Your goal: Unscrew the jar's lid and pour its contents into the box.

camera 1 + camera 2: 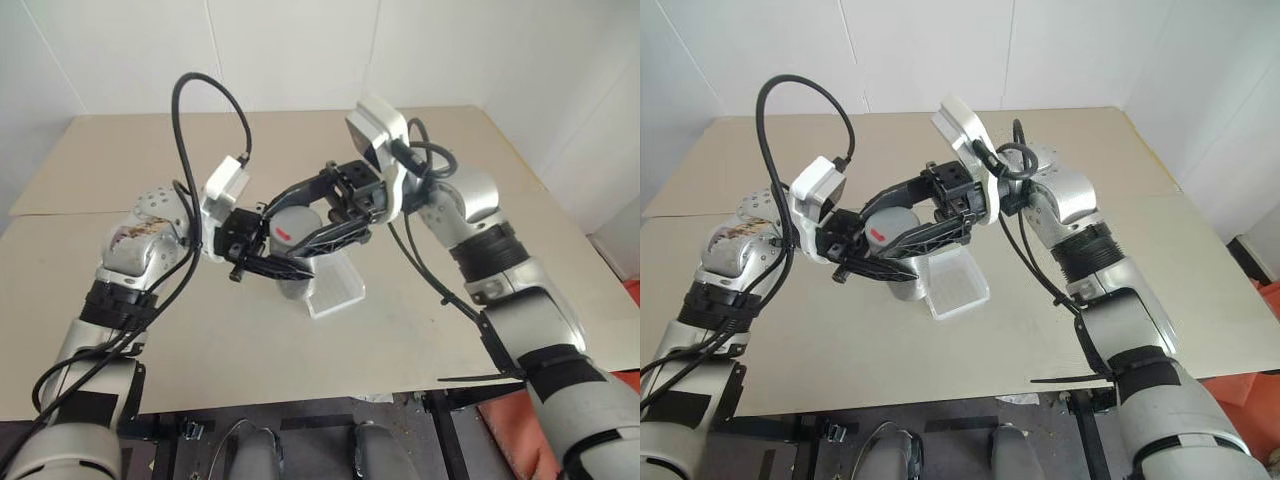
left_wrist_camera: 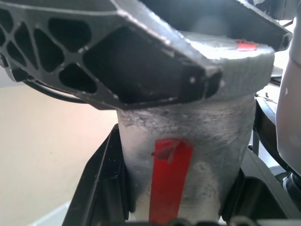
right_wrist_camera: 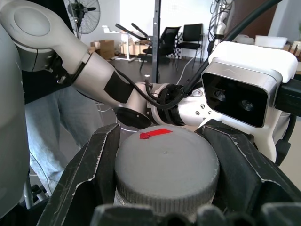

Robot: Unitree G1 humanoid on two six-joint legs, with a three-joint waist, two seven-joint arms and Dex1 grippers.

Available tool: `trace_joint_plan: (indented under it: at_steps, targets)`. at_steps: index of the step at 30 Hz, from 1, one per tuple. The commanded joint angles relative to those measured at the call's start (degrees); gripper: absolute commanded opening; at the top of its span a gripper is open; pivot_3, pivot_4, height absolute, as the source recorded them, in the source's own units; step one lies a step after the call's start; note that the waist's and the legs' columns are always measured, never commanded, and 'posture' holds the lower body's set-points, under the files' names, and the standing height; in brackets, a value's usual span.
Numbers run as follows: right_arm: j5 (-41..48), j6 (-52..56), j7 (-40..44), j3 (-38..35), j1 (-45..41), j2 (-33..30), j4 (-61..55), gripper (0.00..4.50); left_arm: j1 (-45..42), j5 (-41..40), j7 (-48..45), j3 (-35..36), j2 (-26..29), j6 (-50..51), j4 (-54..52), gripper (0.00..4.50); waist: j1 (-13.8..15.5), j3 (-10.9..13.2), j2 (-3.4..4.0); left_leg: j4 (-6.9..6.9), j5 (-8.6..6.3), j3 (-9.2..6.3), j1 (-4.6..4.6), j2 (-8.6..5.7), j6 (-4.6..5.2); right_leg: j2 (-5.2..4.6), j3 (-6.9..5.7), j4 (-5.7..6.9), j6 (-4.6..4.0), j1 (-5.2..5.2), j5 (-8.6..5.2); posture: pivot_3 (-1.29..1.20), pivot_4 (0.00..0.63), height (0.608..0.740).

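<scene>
The left gripper is closed tight around the silver jar and holds it upright in the air, just above the table. The right gripper comes in from the other side, and its two black fingers are clamped on the grey lid, which sits on top of the jar with its little red mark facing up. The clear box lies on the table just to the right of the jar.
</scene>
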Motion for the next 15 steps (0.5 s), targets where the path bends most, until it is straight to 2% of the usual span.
trace_joint_plan:
  at_steps: [1, 4, 6, 8, 11, 13, 15]
  targets:
    - [-2.3, -3.6, 2.6, -1.1, -2.0, 0.9, 1.8, 3.63, 0.1, -0.4, 0.0, 2.5, -1.3, -1.6, -1.9, 1.92, 0.2, 0.0, 0.0, 0.0, 0.0, 0.0, -0.02, -0.01, 0.0, -0.02, 0.0, 0.0, 0.0, 0.0, 0.0, 0.0, 0.15, 0.74]
    - [-4.0, -3.5, 0.3, -6.7, 0.9, -0.9, -1.9, 4.46, 3.5, 1.5, 3.7, 5.9, 0.0, -2.2, -2.2, 1.92, 0.3, 0.0, 0.01, 0.01, 0.0, -0.01, -0.06, -0.01, 0.0, -0.01, -0.03, 0.02, 0.0, -0.01, 0.0, 0.0, 0.15, 0.74]
    - [-4.5, -2.3, -2.5, -9.5, 3.6, -2.6, -6.2, 4.46, 5.4, 1.4, 5.6, 8.1, 0.8, -1.9, -2.9, 1.92, 0.5, 0.0, 0.0, 0.01, 0.0, -0.03, -0.08, 0.0, 0.0, -0.02, -0.05, 0.04, 0.0, -0.02, 0.0, 0.0, 0.15, 0.74]
    - [-6.3, -1.1, -8.7, -12.1, 7.8, -4.7, -13.1, 4.46, 7.7, 1.6, 8.6, 10.4, 1.4, -1.8, -4.3, 1.92, 0.9, 0.0, 0.0, 0.01, 0.0, -0.04, -0.12, 0.0, 0.0, -0.05, -0.07, 0.03, 0.0, -0.04, 0.01, 0.0, 0.15, 0.74]
    - [-4.2, 5.1, -18.7, -17.2, 16.6, -8.1, -28.3, 4.46, 11.3, 2.1, 12.9, 13.1, 1.5, -2.1, -6.4, 1.92, 1.5, 0.0, 0.01, 0.0, 0.0, -0.05, -0.2, 0.0, 0.0, -0.06, -0.09, 0.02, 0.0, -0.1, 0.0, 0.0, 0.15, 0.74]
    - [-3.4, 8.2, -22.7, -18.7, 19.5, -8.6, -34.1, 4.46, 12.5, 2.5, 14.7, 13.9, 1.2, -2.1, -7.4, 1.92, 1.6, 0.0, 0.01, 0.01, 0.0, -0.04, -0.22, -0.01, 0.0, -0.06, -0.08, 0.03, 0.0, -0.12, 0.01, 0.0, 0.15, 0.74]
    - [-3.0, 14.0, -31.1, -18.8, 20.4, -6.9, -40.2, 4.46, 13.1, 2.8, 15.9, 13.8, 0.5, -2.1, -7.9, 1.92, 1.5, 0.0, 0.01, 0.05, 0.0, -0.01, -0.2, -0.02, 0.0, -0.06, -0.04, -0.01, -0.01, -0.14, 0.01, 0.0, 0.15, 0.74]
